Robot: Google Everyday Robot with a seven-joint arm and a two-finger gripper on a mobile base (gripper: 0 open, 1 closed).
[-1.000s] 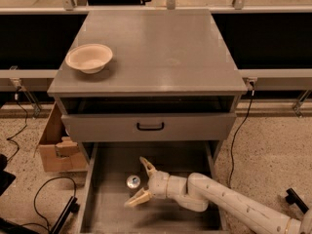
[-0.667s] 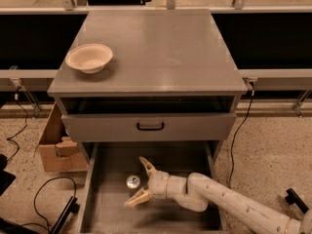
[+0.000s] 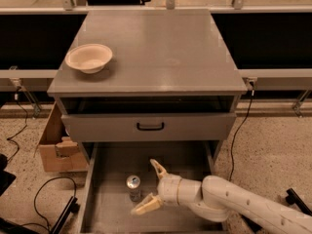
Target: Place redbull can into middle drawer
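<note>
The redbull can (image 3: 133, 187) stands upright on the floor of the open middle drawer (image 3: 114, 167), left of centre, its silver top facing up. My gripper (image 3: 144, 187) is inside the drawer just right of the can, open, with one cream finger (image 3: 157, 169) behind the can and the other finger (image 3: 145, 205) in front of it. The can sits at the mouth of the open fingers; I cannot tell whether they touch it. My white arm (image 3: 234, 204) reaches in from the lower right.
A cream-white bowl (image 3: 89, 57) sits on the cabinet top (image 3: 161, 48) at the left. The drawer front with a black handle (image 3: 150, 126) is above the open drawer. A cardboard box (image 3: 56, 147) and cables (image 3: 44, 194) lie on the floor at the left.
</note>
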